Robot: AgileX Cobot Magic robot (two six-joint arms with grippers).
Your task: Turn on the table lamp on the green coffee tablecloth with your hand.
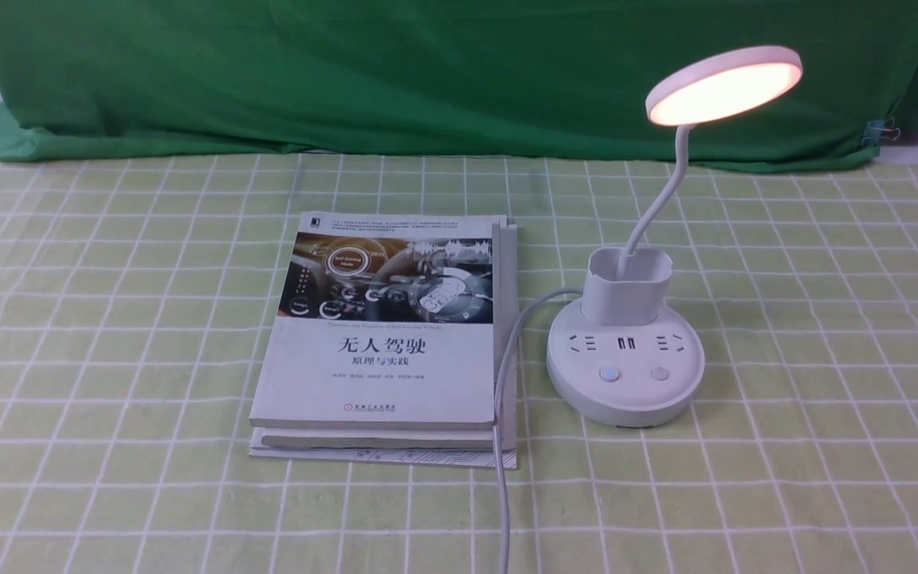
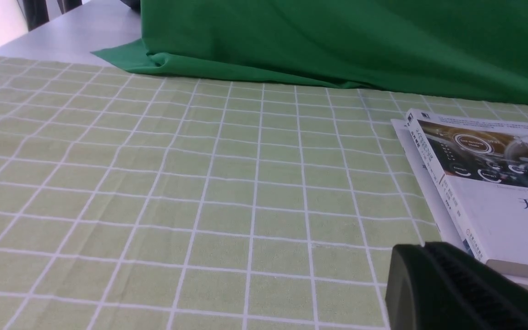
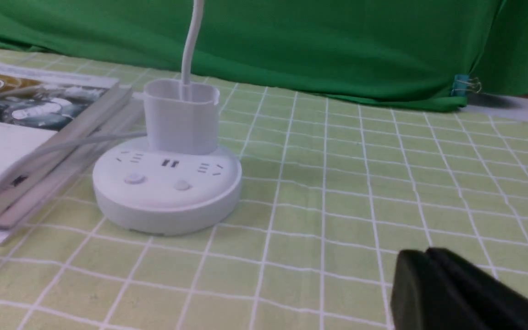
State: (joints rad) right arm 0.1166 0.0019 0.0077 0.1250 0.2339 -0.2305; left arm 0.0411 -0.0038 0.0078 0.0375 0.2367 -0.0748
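Observation:
The white table lamp (image 1: 625, 375) stands right of centre on the green coffee tablecloth (image 1: 108, 319). Its round disc head (image 1: 723, 84) glows warm. Two buttons (image 1: 609, 373) sit on the front of its base. In the right wrist view the lamp's base (image 3: 167, 183) and cup holder show, with the head out of view. My right gripper (image 3: 426, 251) is shut and empty, low over the cloth, apart from the base. My left gripper (image 2: 424, 247) is shut and empty beside the books. Neither hand shows in the front view.
A stack of books (image 1: 383, 343) lies left of the lamp and also shows in the left wrist view (image 2: 488, 183). The lamp's white cord (image 1: 503, 399) runs along the books' right edge to the table's front. A dark green backdrop (image 1: 427, 72) hangs behind.

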